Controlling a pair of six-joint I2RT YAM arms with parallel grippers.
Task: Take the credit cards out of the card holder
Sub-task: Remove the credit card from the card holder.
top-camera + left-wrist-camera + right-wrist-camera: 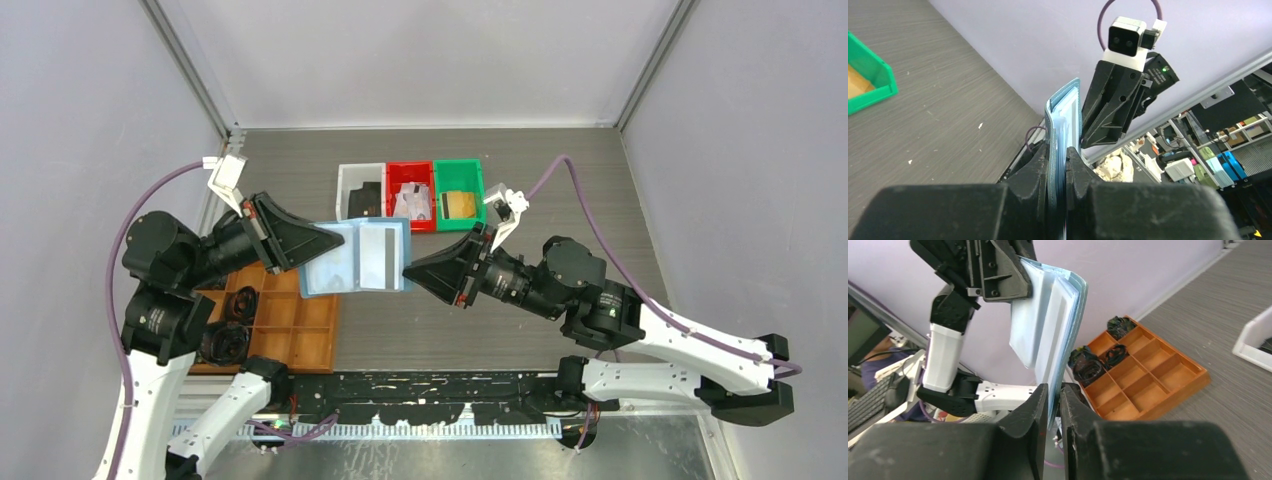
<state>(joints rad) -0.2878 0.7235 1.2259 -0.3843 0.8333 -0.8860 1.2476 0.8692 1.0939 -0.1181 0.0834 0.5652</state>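
Gripping the light blue card holder (355, 258) from one edge, the left claw (335, 241) holds it open above the surface (560, 200) as the right claw closes on the opposite edge.

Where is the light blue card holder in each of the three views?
Top external: the card holder is just left of centre, spread open, gripped by the left claw.
Left wrist: the holder is at centre, edge-on and upright.
Right wrist: the holder is at upper centre, fanned open.
Shared landmark: the left claw clamped on it, in every view.
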